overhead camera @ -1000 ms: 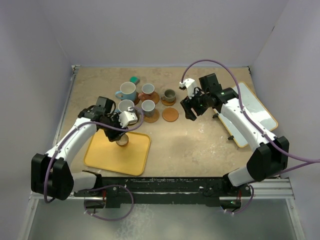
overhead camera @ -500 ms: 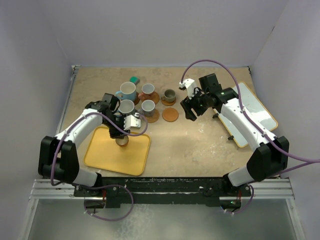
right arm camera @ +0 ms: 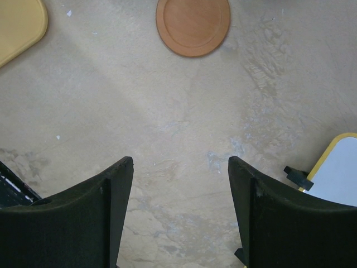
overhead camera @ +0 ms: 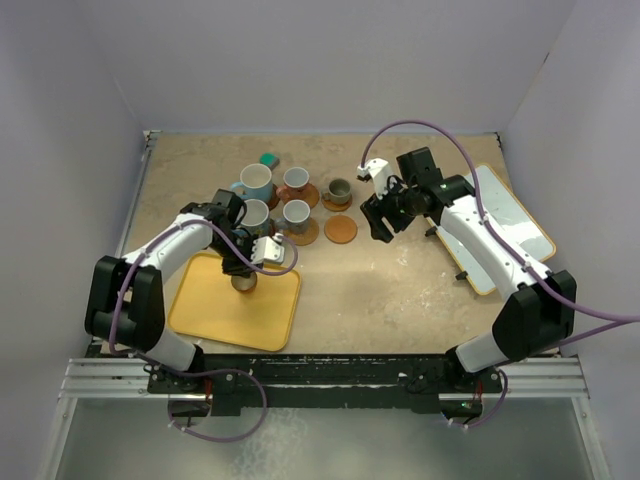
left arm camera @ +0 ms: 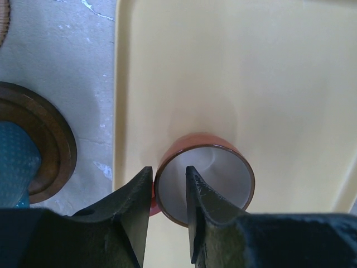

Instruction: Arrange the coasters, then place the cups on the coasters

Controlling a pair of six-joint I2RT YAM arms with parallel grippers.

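Pale lilac walls (overhead camera: 330,60) box in a speckled beige worktop (overhead camera: 400,290). On the yellow plastic tray (left arm camera: 251,67) near its back edge, the left pincer (left arm camera: 168,177) straddles the wall of the small orange ceramic cup (left arm camera: 217,178), though whether it is clamped cannot be told. The right pincer (right arm camera: 179,164) hangs open over bare worktop near a round orange wooden coaster (right arm camera: 193,25).

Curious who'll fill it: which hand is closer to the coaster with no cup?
Right. The right hand hovers just beside the empty coaster; the left hand is farther off, at the orange cup on the yellow tray.
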